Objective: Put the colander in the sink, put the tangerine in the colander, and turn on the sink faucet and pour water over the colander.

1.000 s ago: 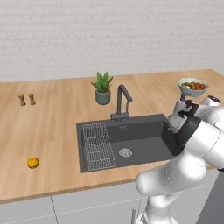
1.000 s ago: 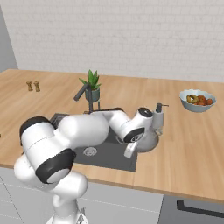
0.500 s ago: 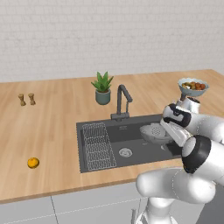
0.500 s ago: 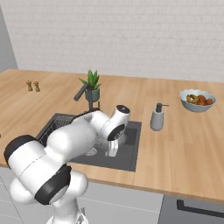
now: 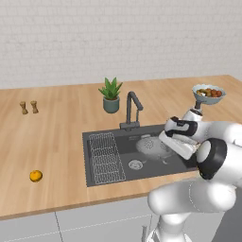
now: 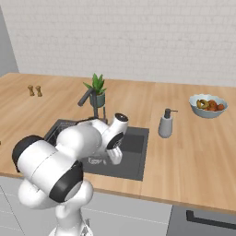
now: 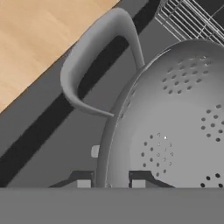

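Wooden countertop [image 5: 61, 142] surrounds the sink [image 5: 108, 172] at frame centre. Colander [image 5: 152, 145] sits right of centre in the basin, bowl opening tilted toward frame left. Gripper [image 7: 108, 180] jaws clamp its rim beside one handle [image 7: 94, 52]. Tangerine [image 5: 36, 176] lies lower left.
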Tool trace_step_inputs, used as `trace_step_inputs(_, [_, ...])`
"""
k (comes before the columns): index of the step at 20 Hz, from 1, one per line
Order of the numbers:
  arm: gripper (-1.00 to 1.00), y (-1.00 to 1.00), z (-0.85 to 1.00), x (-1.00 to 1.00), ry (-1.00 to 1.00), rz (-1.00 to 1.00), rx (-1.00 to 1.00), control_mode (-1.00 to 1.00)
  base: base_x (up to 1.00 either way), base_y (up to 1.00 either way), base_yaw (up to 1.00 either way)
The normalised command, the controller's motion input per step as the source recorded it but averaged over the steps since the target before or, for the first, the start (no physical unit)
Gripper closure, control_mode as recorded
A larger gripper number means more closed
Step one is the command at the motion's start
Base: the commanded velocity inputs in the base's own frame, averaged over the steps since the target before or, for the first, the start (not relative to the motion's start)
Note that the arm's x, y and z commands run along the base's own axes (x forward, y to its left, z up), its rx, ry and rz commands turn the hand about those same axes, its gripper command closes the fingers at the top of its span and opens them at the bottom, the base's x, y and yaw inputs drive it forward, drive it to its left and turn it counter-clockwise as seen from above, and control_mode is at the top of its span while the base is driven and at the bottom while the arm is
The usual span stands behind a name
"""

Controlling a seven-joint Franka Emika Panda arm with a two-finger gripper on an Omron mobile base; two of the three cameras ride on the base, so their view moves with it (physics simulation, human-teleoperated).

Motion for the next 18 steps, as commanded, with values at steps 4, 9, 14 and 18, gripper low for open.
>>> trace_step_inputs(4, [1.00, 0.00, -0.29, 0.45, -0.11, 0.31, 0.00, -1.00, 0.00, 0.00, 0.00])
trace_step_inputs(9, [1.00, 0.21, -0.27, 0.38, -0.13, 0.32, 0.02, -1.00, 0.00, 0.00, 0.00])
trace_step_inputs(14, [1.00, 0.23, -0.33, 0.28, -0.12, 0.27, 0.02, -1.00, 0.00, 0.00, 0.00])
trace_step_inputs(18, [1.00, 0.07, -0.40, 0.26, -0.08, 0.19, 0.02, -1.00, 0.00, 0.00, 0.00])
